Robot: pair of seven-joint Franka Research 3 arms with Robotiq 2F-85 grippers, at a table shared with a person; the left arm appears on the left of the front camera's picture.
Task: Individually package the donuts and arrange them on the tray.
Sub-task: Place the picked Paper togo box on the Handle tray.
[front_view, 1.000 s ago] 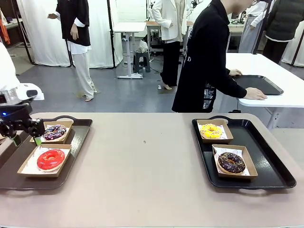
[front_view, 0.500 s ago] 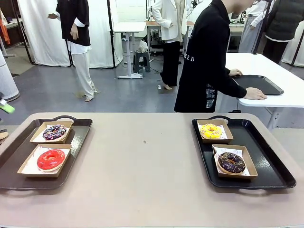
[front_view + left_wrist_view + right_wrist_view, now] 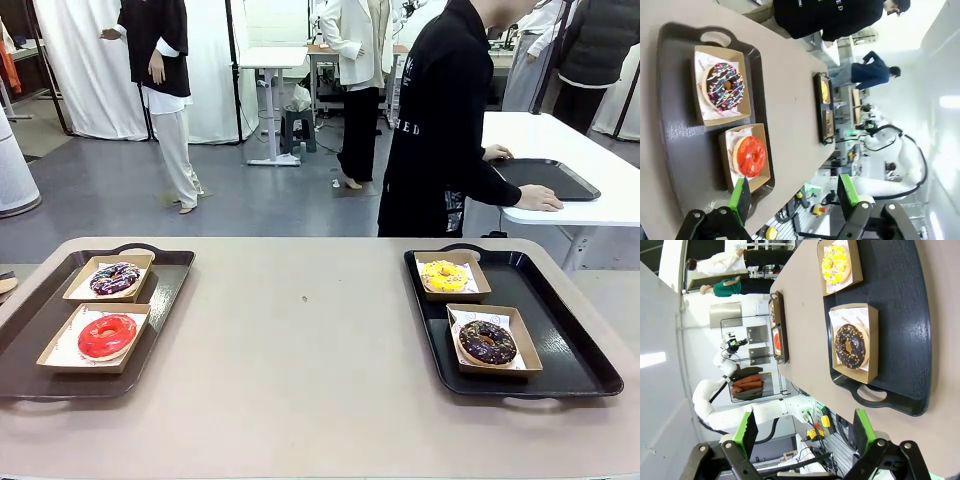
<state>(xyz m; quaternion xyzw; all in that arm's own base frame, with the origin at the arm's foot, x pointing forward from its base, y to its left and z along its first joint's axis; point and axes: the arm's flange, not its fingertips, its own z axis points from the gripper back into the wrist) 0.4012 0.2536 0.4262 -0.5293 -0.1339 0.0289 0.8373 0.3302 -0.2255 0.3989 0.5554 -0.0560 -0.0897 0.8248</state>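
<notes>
Red (image 3: 107,335), purple (image 3: 116,278), yellow (image 3: 445,275) and chocolate (image 3: 487,342) donuts sit boxed on trays. Both claws, left (image 3: 792,194) and right (image 3: 804,428), hang apart and empty. Packaging looks finished; probably nothing remains.

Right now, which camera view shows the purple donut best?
The left wrist view shows the purple donut best: it is close and large, and its pale drizzle reads clearly in its box on the left tray. The front view shows it smaller, at the table's left. The right wrist view shows it tiny and far off.
</notes>
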